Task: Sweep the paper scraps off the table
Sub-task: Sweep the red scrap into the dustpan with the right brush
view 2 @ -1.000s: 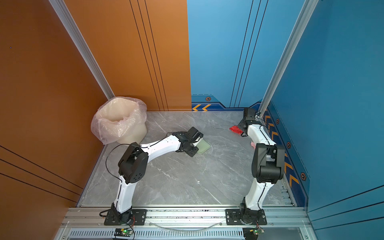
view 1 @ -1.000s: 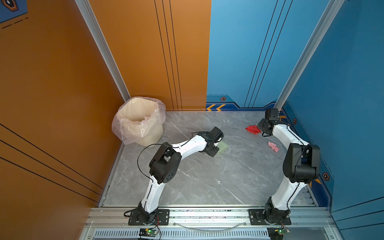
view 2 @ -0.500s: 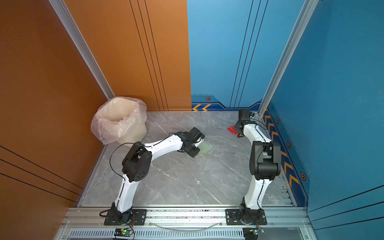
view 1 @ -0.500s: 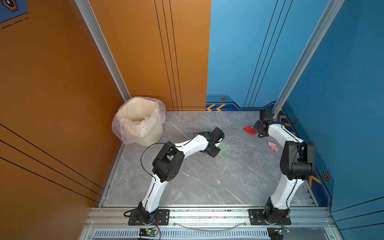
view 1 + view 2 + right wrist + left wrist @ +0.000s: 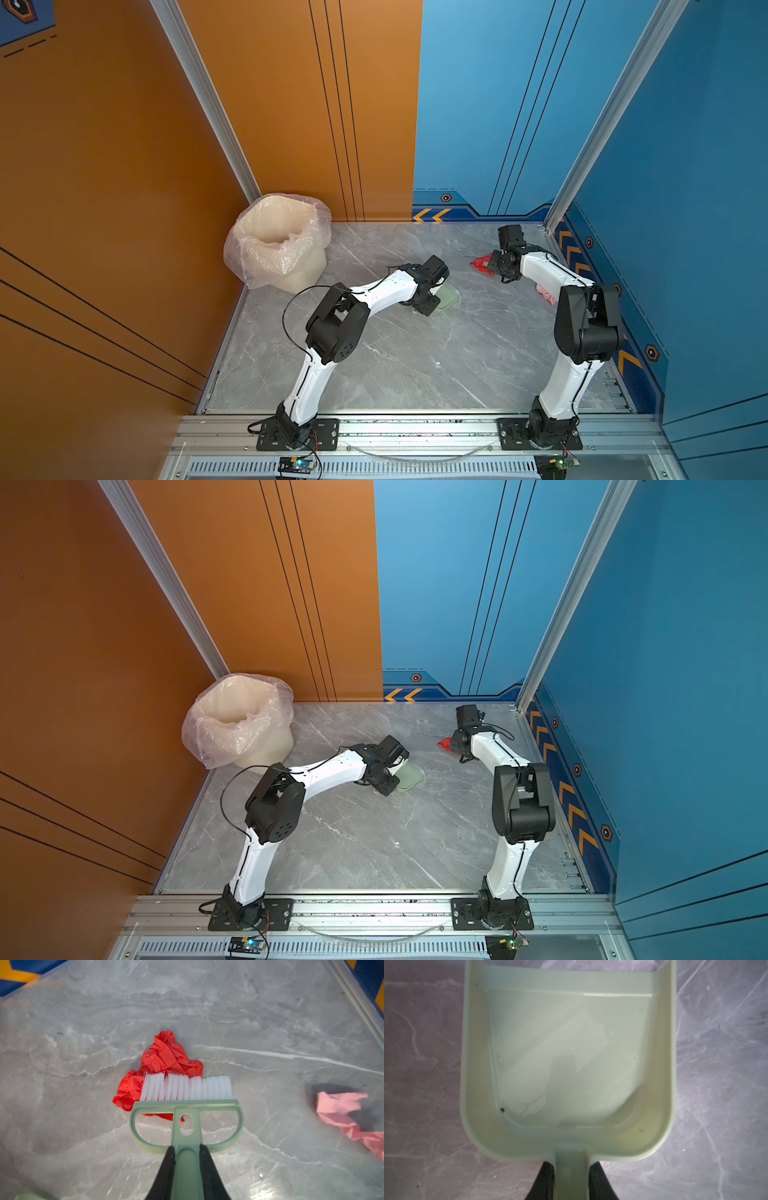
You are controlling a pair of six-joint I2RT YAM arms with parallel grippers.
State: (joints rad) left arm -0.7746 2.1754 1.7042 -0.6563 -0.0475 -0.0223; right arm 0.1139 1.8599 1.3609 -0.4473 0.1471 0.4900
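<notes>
The table (image 5: 415, 365) fills the floor of the booth, grey marble with white veins; in its far left corner stands a pale bin (image 5: 278, 245) lined with a loose clear bag. The left arm (image 5: 374, 291) bends in toward the middle of the table; the right arm (image 5: 544, 270) reaches up along the right side toward the far end. The left gripper (image 5: 571, 1167) is clamped tight on the handle of a pale green dustpan (image 5: 571, 1053), which lies flat on the marble near the middle, well to the right of the bin. The right gripper (image 5: 186, 1151) is pinched narrow on the handle of a matching green brush (image 5: 185, 1105); its white bristles press against the red wad. Of the paper scraps, two show: the red wad (image 5: 166, 1057) lies toward the far right of the table, well apart from the dustpan, seen in both top views (image 5: 480, 263); the pink wad (image 5: 342, 1109) lies apart from it, nearer the right wall, partly hidden by the right arm in a top view (image 5: 545, 292).
</notes>
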